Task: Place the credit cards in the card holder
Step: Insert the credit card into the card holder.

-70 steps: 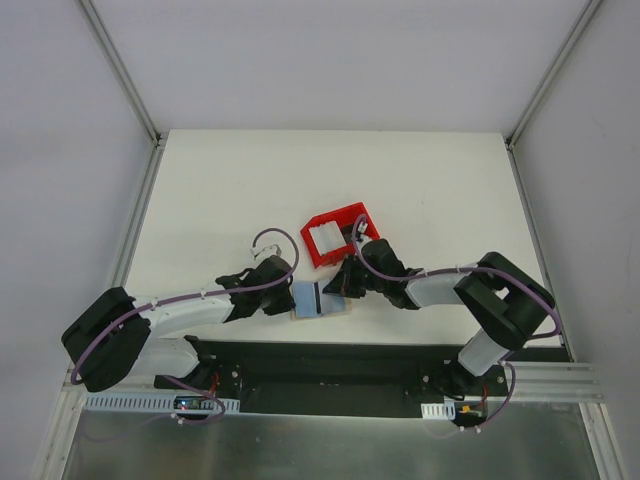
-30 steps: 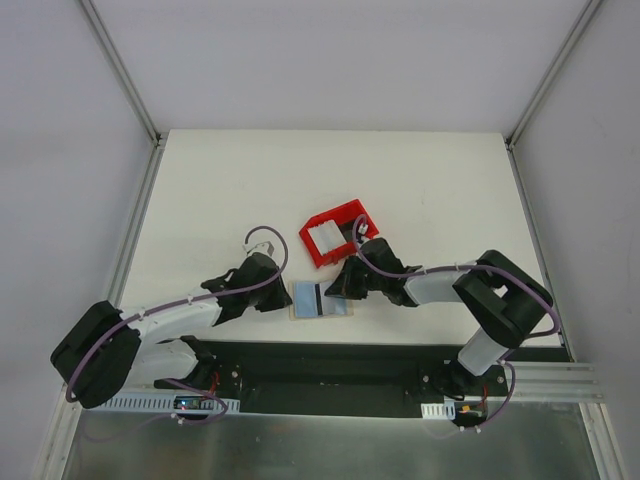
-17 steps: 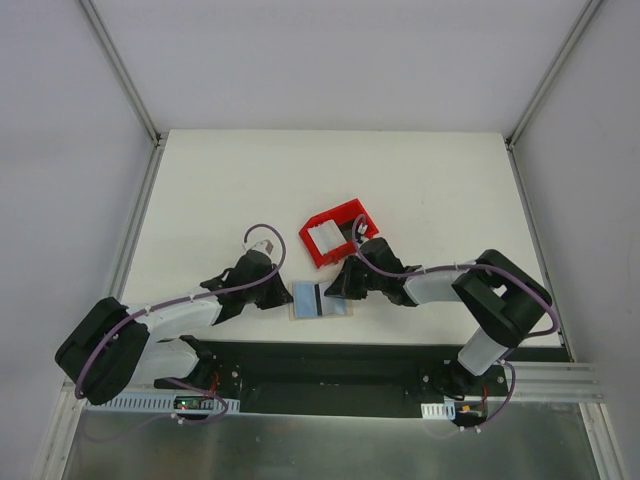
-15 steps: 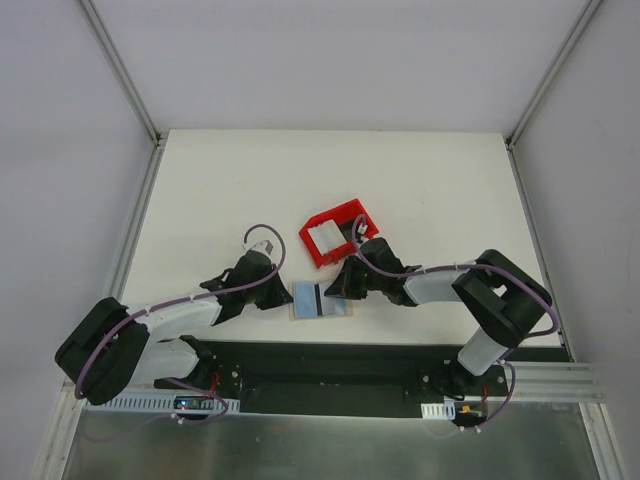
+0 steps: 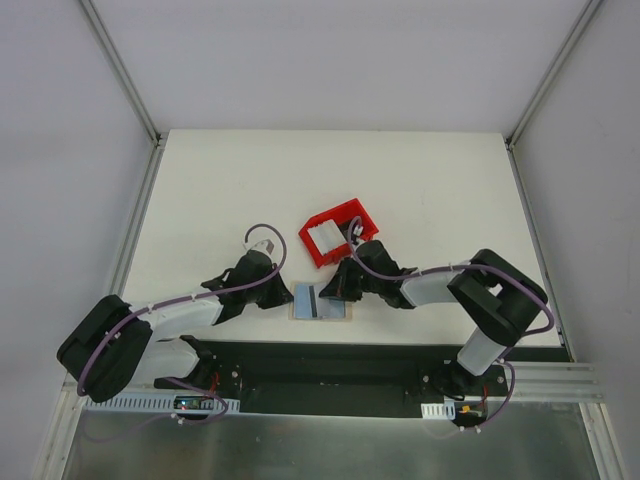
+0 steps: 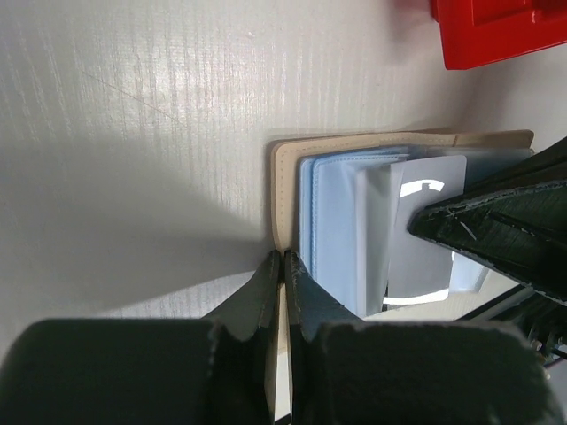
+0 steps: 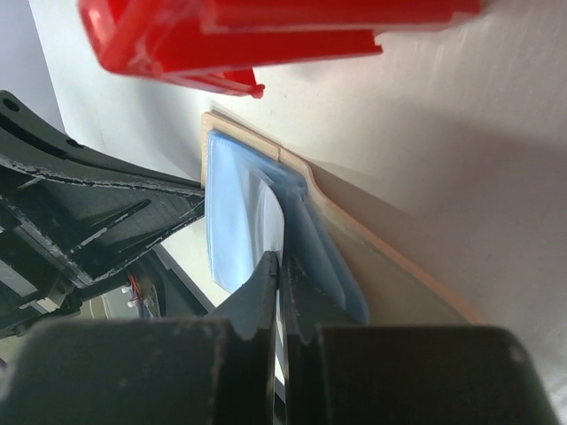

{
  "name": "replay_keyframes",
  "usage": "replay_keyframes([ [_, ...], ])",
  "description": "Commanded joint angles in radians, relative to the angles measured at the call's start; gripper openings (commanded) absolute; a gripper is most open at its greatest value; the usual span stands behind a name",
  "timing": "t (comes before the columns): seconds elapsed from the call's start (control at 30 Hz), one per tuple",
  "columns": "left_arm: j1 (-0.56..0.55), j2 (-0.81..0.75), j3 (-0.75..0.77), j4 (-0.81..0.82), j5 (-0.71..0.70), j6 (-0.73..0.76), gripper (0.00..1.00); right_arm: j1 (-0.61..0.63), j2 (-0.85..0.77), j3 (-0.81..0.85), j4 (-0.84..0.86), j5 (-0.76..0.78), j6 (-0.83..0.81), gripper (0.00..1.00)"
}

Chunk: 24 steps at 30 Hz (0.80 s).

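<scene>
Tan card holder [image 5: 320, 303] lies open near the front edge of the table [image 5: 220, 190], just below the red bin [image 5: 337, 235].

Top view: left gripper [image 5: 280, 292] and right gripper [image 5: 338, 288] meet the holder from opposite sides.

Left wrist view: the left jaws are pinched tight on the holder's tan edge, presumably to anchor it.

Right wrist view: the right jaws clamp a whitish card [image 7: 268, 221]. Its end lies over the blue lining [image 7: 232, 208], evidently for sliding into a pocket.
</scene>
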State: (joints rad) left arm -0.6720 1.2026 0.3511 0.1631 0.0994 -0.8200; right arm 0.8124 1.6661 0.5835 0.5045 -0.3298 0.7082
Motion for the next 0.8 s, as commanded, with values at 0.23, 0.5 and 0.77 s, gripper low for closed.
replay_keyframes([
  [0.23,0.0,0.022,-0.023,-0.071,0.026,-0.011,0.0,0.062,0.023,-0.013,-0.079,0.072,0.008,0.03],
  [0.5,-0.046,-0.06,-0.078,-0.074,-0.023,-0.126,0.0,0.047,-0.039,-0.018,-0.133,0.126,0.0,0.04],
  [0.77,-0.113,-0.084,-0.103,-0.076,-0.13,-0.228,0.0,0.071,0.015,-0.014,-0.067,0.084,0.043,0.05],
])
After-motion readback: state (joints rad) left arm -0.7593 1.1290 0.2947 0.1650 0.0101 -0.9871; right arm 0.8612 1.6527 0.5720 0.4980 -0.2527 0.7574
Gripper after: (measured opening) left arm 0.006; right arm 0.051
